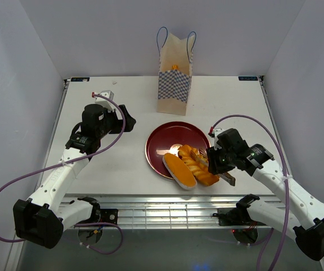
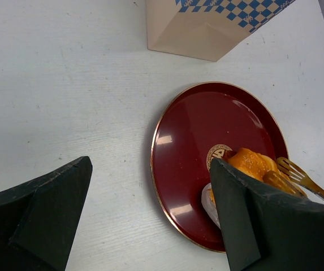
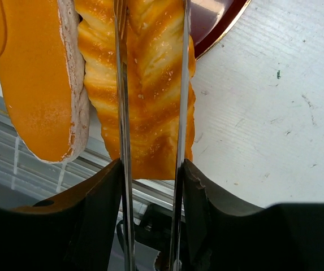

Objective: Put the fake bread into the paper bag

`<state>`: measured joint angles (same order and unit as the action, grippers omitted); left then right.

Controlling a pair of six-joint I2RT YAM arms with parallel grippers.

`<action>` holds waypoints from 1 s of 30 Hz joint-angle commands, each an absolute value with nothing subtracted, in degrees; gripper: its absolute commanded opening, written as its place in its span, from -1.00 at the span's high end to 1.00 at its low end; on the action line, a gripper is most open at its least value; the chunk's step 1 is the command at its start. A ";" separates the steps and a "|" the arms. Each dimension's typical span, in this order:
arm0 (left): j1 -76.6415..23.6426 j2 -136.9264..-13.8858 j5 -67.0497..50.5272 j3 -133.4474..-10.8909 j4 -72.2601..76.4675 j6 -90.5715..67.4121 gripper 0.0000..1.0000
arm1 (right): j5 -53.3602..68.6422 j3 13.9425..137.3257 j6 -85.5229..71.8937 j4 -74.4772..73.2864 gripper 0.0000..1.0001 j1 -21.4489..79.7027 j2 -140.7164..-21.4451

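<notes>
The fake bread lies at the near side of the dark red plate: a long braided loaf and an oval piece with an orange top, both overhanging the plate toward the table's front edge. My right gripper is shut on thin metal tongs, whose two blades run along the braided loaf. The oval piece lies beside it. The paper bag stands upright behind the plate, with a bit of orange showing at its middle. My left gripper is open and empty, left of the plate.
The plate is bare on its far half. The bag's base stands just beyond it, and the tongs' forked tip shows by the bread. A slotted metal edge runs along the table's front, with walls around the other sides.
</notes>
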<state>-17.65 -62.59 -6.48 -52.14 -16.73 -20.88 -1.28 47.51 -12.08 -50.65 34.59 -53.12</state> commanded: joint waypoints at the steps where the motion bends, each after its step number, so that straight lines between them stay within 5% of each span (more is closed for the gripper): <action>1: -17.67 -62.14 -6.94 -54.05 -16.52 -21.09 -0.91 | -0.18 47.29 -12.92 -46.23 0.03 34.81 -52.91; 7: -17.75 -62.05 -6.77 -54.05 -16.52 -21.01 -0.96 | 2.37 49.30 -13.01 -45.70 0.45 34.80 -52.39; 18: -17.67 -62.05 -6.77 -53.96 -16.52 -21.01 -0.89 | -5.71 55.90 -16.08 -39.56 0.52 34.89 -49.92; 30: -17.67 -62.23 -6.77 -53.88 -16.44 -21.09 -0.89 | -2.82 70.63 -14.16 -31.56 0.53 34.89 -60.01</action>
<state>-17.65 -62.59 -6.48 -52.14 -16.73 -21.02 -3.81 62.50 -15.79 -39.27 34.59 -58.19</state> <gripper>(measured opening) 0.946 0.354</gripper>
